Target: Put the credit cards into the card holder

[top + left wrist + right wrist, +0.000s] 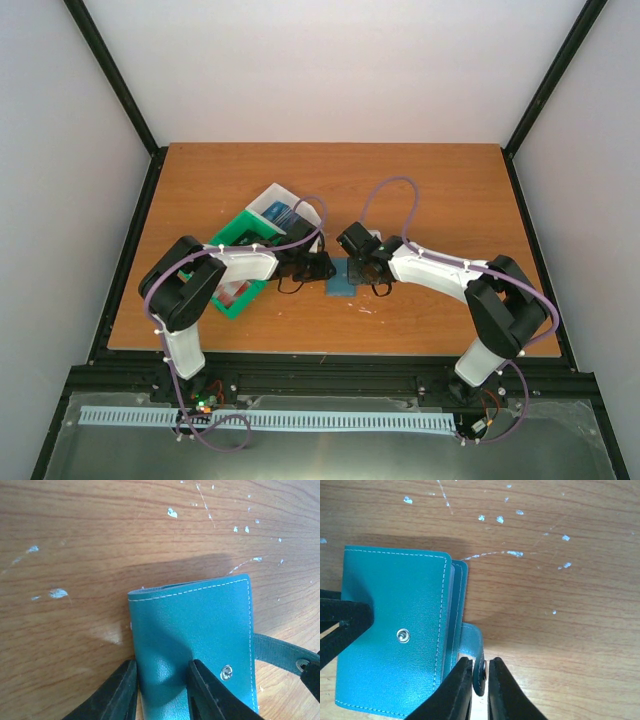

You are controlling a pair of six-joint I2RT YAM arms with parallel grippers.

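Note:
The teal card holder (343, 277) lies closed on the table between my two grippers. The left gripper (162, 667) holds its left side, with one finger at the side edge and the other pressed on the cover (195, 625). Its fingers (345, 617) also show in the right wrist view. The right gripper (480, 662) is shut on the snap strap (472, 635) that sticks out of the holder (395, 630). A blue credit card (281, 213) lies in the white bin. A red one (235, 292) lies in the green bin.
A green bin (232, 240) and a white bin (268, 196) stand together left of centre, just behind the left arm. The wooden table (440, 190) has black rails along its edges. White paint flecks (172, 513) mark the wood.

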